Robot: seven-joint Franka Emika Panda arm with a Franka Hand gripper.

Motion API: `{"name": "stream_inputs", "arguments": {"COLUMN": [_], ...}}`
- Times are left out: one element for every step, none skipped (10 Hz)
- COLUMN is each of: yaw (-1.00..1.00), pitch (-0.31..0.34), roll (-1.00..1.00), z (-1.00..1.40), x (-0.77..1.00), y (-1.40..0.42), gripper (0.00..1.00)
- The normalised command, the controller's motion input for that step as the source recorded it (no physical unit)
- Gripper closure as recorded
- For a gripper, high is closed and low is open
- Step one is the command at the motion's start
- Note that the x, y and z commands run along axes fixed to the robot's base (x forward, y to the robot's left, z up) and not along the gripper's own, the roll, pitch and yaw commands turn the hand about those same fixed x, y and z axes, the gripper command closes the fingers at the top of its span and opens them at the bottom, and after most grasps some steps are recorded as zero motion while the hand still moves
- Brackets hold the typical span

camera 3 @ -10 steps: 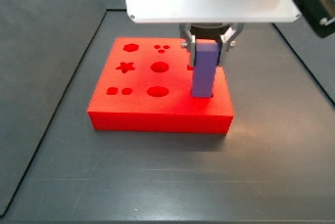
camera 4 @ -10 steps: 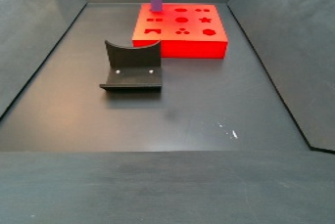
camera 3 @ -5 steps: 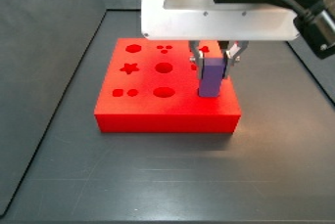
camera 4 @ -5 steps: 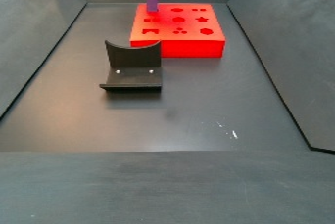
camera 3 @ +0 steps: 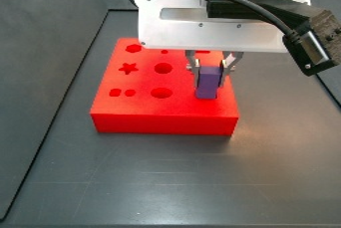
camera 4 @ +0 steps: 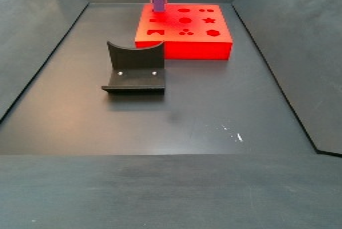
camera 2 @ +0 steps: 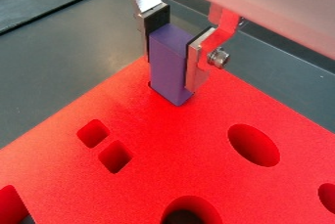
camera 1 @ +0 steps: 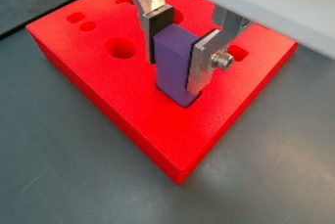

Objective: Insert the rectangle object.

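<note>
The gripper (camera 1: pixel 181 40) clamps the matte purple rectangle object (camera 1: pixel 175 66) between its flat silver plates. The bar stands upright, its lower end sunk into the smooth red block (camera 1: pixel 131 91), near one edge of it.

A dark grey matte desk (camera 4: pixel 187 113) fills both side views. Darker sloping walls rise on either side (camera 4: pixel 34 48) (camera 4: pixel 287 33). A small pale scuff (camera 4: pixel 230 131) marks the surface, which shows a soft, diffuse sheen.

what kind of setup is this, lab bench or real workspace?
Likely a lab test rig: a bare dark walled floor, a red block with shaped holes, and the gripper holding an upright purple bar in it.
</note>
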Motion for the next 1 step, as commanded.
{"name": "stream_inputs", "arguments": {"yaw": [0.00], "pitch": [0.000], "roll": [0.00], "z": [0.00], "x": [0.00], "y": [0.00], "gripper": [1.00]}}
